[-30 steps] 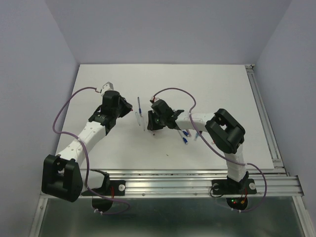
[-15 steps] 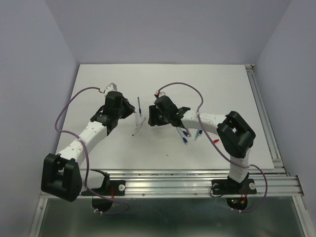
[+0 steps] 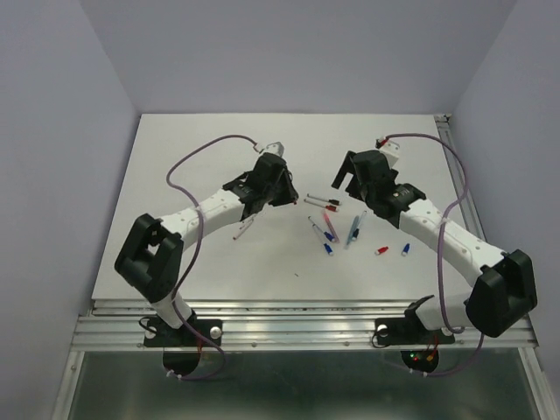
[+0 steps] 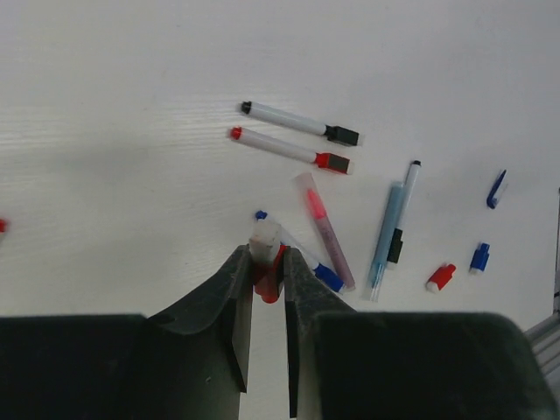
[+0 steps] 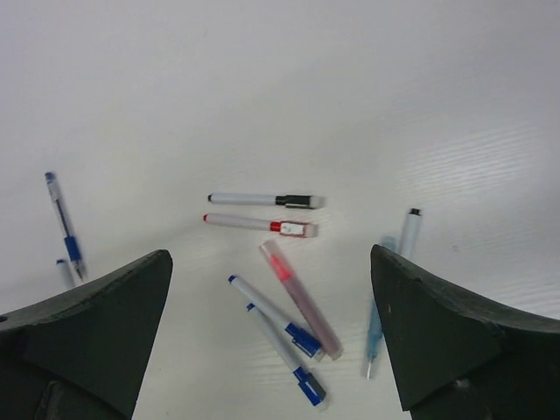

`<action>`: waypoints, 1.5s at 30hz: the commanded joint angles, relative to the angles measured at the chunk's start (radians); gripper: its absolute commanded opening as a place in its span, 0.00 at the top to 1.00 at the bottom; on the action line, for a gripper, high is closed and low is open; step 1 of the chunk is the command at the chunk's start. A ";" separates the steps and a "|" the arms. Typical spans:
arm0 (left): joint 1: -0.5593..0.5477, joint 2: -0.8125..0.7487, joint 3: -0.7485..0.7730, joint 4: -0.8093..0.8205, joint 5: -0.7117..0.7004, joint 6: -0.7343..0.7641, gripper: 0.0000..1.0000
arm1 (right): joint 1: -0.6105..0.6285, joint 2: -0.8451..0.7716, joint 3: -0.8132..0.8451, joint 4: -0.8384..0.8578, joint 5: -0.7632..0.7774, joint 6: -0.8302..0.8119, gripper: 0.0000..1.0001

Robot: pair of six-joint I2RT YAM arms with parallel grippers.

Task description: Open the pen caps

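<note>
My left gripper is shut on a red pen cap with a white end, held above the table next to the pile of pens. A loose red cap and a blue cap lie at the right of the pile. The black marker and the red marker still wear their caps. My right gripper hangs wide open above the pile, holding nothing.
A pink highlighter, two blue-capped pens and a pale blue pen lie in the pile. A thin pen rests on the table under my left arm. Another blue pen lies further left. A metal rail edges the table's right side.
The right gripper has opened wide and swung away to the right. The left gripper has moved right toward the pile with the red cap, and the thin pen now lies on the table.
</note>
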 commanded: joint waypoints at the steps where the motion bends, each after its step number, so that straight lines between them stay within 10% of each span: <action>1: -0.125 0.152 0.187 0.031 0.090 0.081 1.00 | -0.066 -0.079 -0.014 -0.175 0.208 0.079 0.00; 17: -0.371 0.639 0.721 -0.124 0.240 0.156 1.00 | -0.118 -0.378 -0.095 -0.169 0.354 0.085 0.00; 35: -0.400 0.808 0.865 -0.167 0.358 0.134 0.80 | -0.118 -0.412 -0.118 -0.130 0.291 0.053 0.00; 45: -0.409 0.757 0.852 -0.157 0.352 0.157 0.43 | -0.120 -0.418 -0.114 -0.147 0.280 0.059 0.00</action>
